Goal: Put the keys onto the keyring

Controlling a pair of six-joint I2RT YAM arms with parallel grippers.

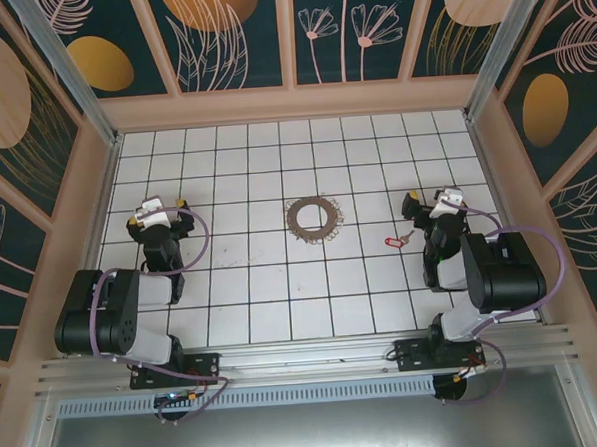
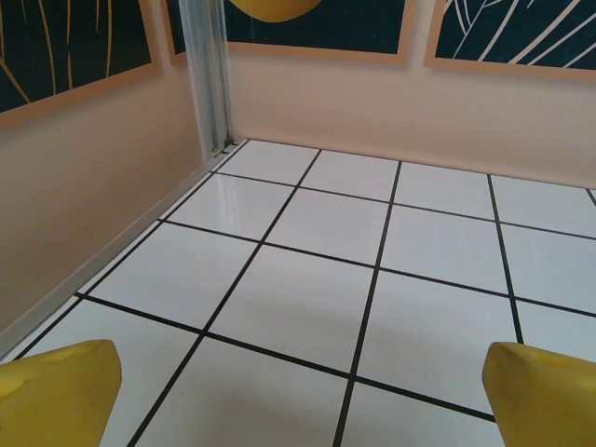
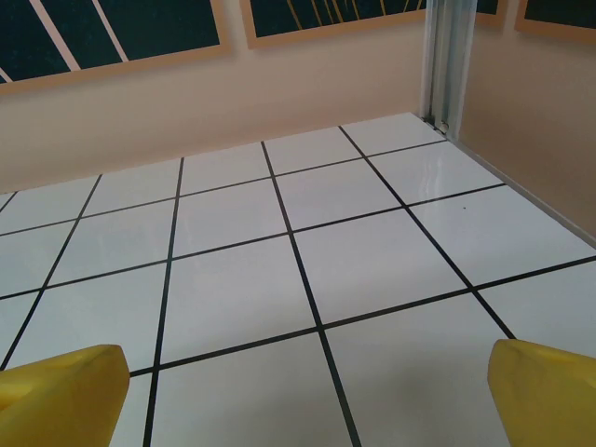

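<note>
White tiled flooring with dark grout lines covered the table, boxed in by peach walls under dark floral panels. On it the keys, one tiny silver key on a small red tag, lay to the right of the keyring and a little nearer the arm bases, apart from it with bare tile between. The key's long axis ran roughly away from the keyring, red tag at the keyring end and silver blade at the far end, tilted slightly. The keyring itself lay flat, a brownish ring with a fringed rim.

Just beyond the key, farther right of the keyring, sat the right gripper, jaws spread wide and holding nothing; its wrist view showed the yellow fingertips far apart over bare tile. The left gripper sat well to the left of the keyring, equally wide open and empty.

The right arm was clearly the nearer one to the key, which lay just to its keyring side and slightly back toward the bases, so I judged it would have to turn inward and down. Nothing stood between them.
</note>
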